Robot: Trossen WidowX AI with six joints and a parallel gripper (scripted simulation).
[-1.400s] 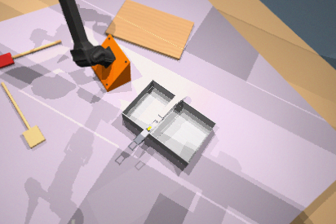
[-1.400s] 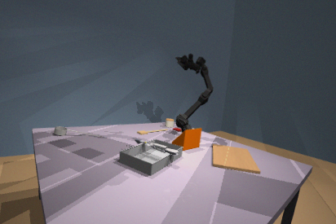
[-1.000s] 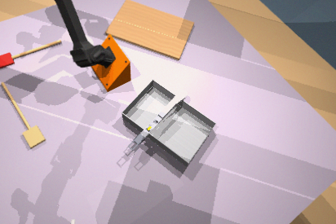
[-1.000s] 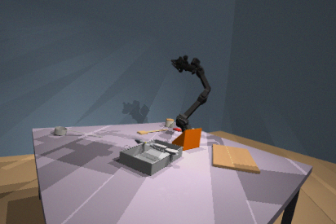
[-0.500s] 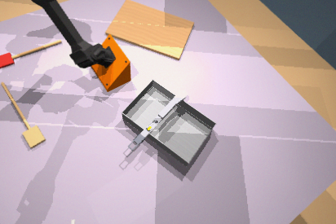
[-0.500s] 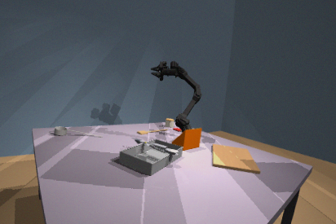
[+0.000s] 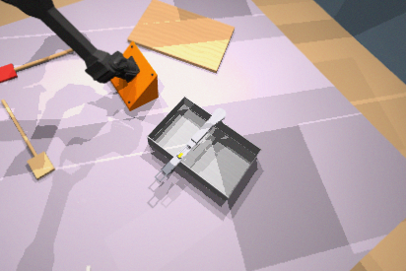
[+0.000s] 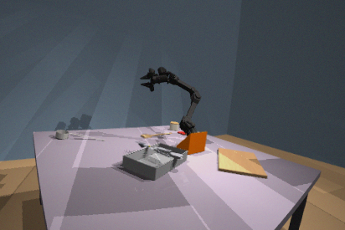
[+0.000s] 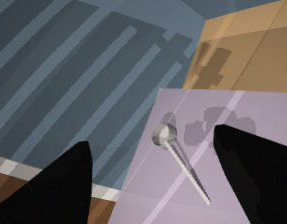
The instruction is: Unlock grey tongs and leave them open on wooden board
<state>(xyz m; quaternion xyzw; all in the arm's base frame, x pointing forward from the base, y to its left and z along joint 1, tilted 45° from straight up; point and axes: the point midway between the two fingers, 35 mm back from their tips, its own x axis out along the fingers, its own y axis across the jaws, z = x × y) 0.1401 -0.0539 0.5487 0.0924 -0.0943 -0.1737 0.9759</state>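
Observation:
The grey tongs [image 7: 202, 133] [image 8: 175, 153] rest across the roasting tin [image 7: 244, 180] [image 8: 138, 170], with a yellow mark near one end. Their narrow end sticks out past the tin's lower left wall in the top view; their arms look close together. The wooden board [image 7: 187, 34] [image 8: 240, 163] lies flat with nothing on it. My gripper [image 8: 142, 81] is open and empty, high above the table and well away from the tongs. Its two dark fingers stand apart in the wrist view [image 9: 152, 136]. The gripper is outside the top view.
An orange wedge block [image 7: 148, 91] [image 8: 198, 143] stands between tin and board, by the arm's base. A wooden spatula [image 7: 40, 165] and a red-headed tool [image 7: 7, 72] lie at the left. A small grey round-bowled utensil [image 8: 62, 135] [image 9: 164, 134] lies near the table's far corner.

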